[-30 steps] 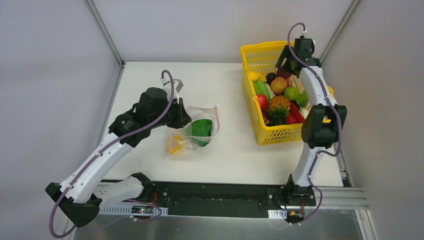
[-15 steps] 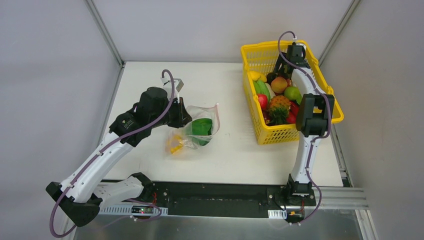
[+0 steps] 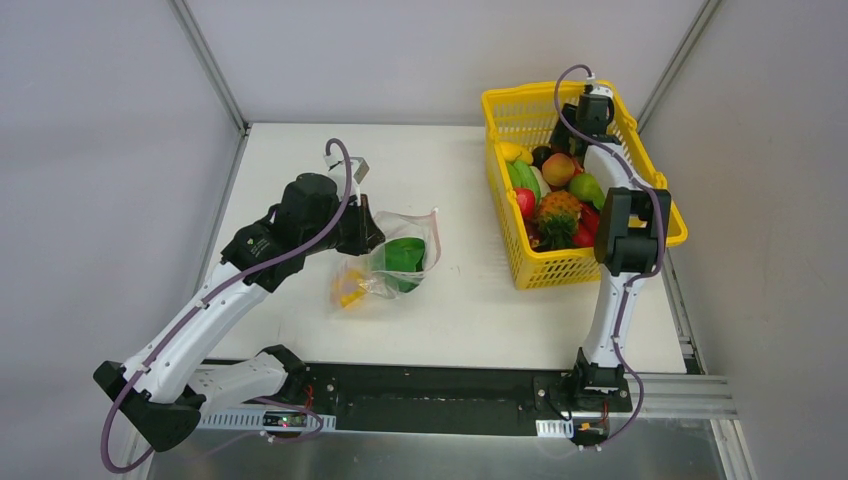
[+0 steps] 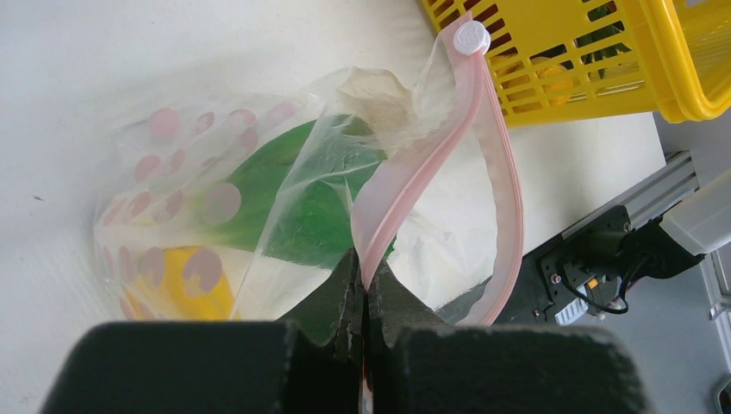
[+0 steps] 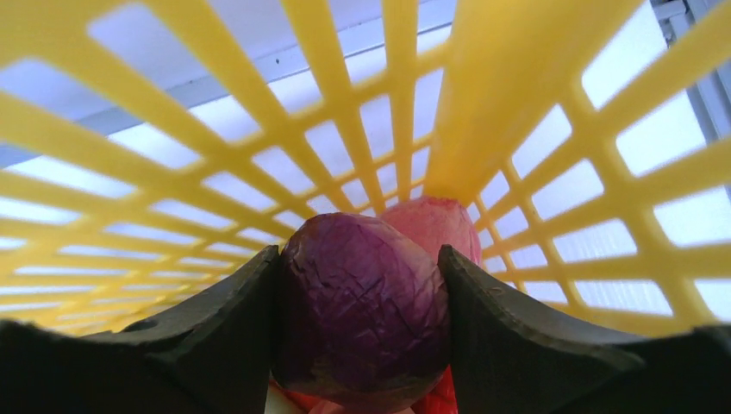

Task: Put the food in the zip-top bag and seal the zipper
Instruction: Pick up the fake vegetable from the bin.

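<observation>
Open tabletop between zip-top bag and yellow basket; its lattice tight around right end effector.

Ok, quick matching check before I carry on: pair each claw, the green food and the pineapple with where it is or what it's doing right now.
Things:
1. left claw
2. right claw
3. green food
4. pineapple

States:
A. lying loose in the yellow basket
B. shut on the purple food
C. inside the zip-top bag
D. shut on the zipper

Pairs: 1-D, 2-B, 3-C, 4-A.
</observation>
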